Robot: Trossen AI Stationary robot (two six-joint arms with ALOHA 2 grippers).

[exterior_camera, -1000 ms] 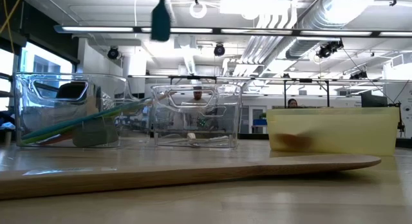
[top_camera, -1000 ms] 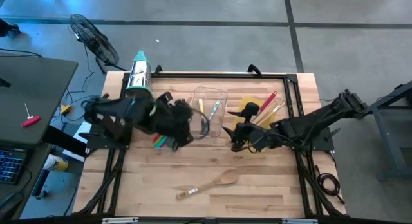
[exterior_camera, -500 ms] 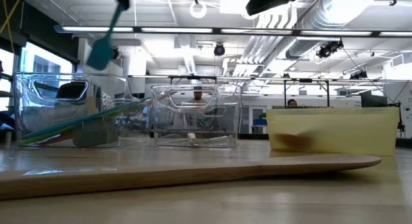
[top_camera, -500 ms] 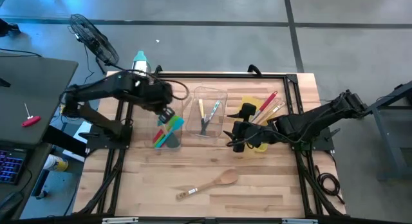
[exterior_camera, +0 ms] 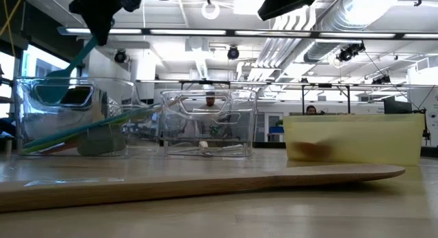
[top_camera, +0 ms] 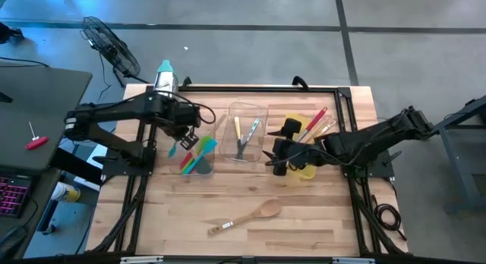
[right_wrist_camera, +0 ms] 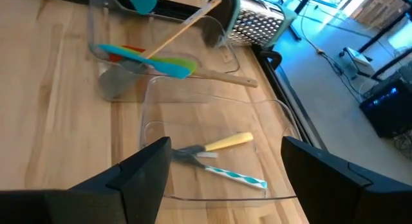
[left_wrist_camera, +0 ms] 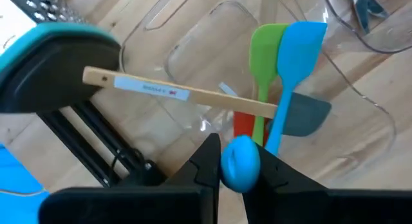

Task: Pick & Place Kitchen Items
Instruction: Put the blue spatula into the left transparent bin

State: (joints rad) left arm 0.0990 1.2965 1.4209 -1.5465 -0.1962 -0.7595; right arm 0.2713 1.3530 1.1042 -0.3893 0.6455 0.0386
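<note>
My left gripper (top_camera: 184, 135) is shut on a teal spatula (exterior_camera: 76, 59) above the left clear bin (top_camera: 199, 121). The spatula's blade (exterior_camera: 58, 79) hangs at the bin's rim. Inside that bin lie a green spatula (left_wrist_camera: 267, 47), another teal one (left_wrist_camera: 301, 40), a grey one (left_wrist_camera: 304, 116), a red one (left_wrist_camera: 244, 124) and a wooden handle (left_wrist_camera: 180, 95). My right gripper (top_camera: 275, 164) hovers open beside the yellow bin (top_camera: 304, 173), over the right edge of the middle clear bin (right_wrist_camera: 212, 102). A wooden spoon (top_camera: 247, 217) lies flat on the table. My left gripper pinches the teal spatula's handle at its upper end (left_wrist_camera: 239, 165) between its two fingers, coming from above and pointing steeply down. The spatula is lifted clear and slants down below the fingers, blade lowest.
The middle bin holds small knives (right_wrist_camera: 215, 153). The yellow bin holds a red utensil (top_camera: 317, 117) and wooden ones. A steel cylinder with a teal cap (top_camera: 163, 82) stands at the far left corner. Bare wood stretches along the near side of the table.
My left gripper has gone toward the table's left edge and down, carrying the teal spatula from near the middle bin over to the left bin. The spatula has tipped from hanging upright to slanting, and its blade has sunk to the bin's rim.
</note>
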